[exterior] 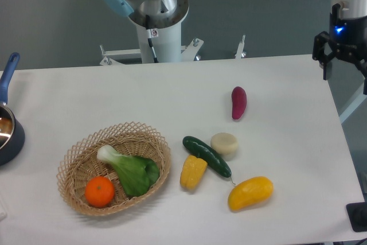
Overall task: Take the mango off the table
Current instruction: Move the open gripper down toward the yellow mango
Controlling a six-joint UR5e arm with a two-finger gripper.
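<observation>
The mango (pixel 250 193) is a glossy yellow-orange oval lying on the white table (pixel 114 101) at the front right, just right of the cucumber's end. My gripper (pixel 346 76) hangs at the far right edge of the table, well behind the mango and apart from it. Its two dark fingers (pixel 325 66) stand spread apart and nothing is between them.
A dark green cucumber (pixel 206 155), a yellow corn piece (pixel 192 172) and a cream round piece (pixel 224 144) lie left of the mango. A purple sweet potato (pixel 238 102) lies behind. A wicker basket (pixel 80 159) holds bok choy (pixel 131 170) and an orange (pixel 100 191). A blue pot (pixel 7 133) sits at the left edge.
</observation>
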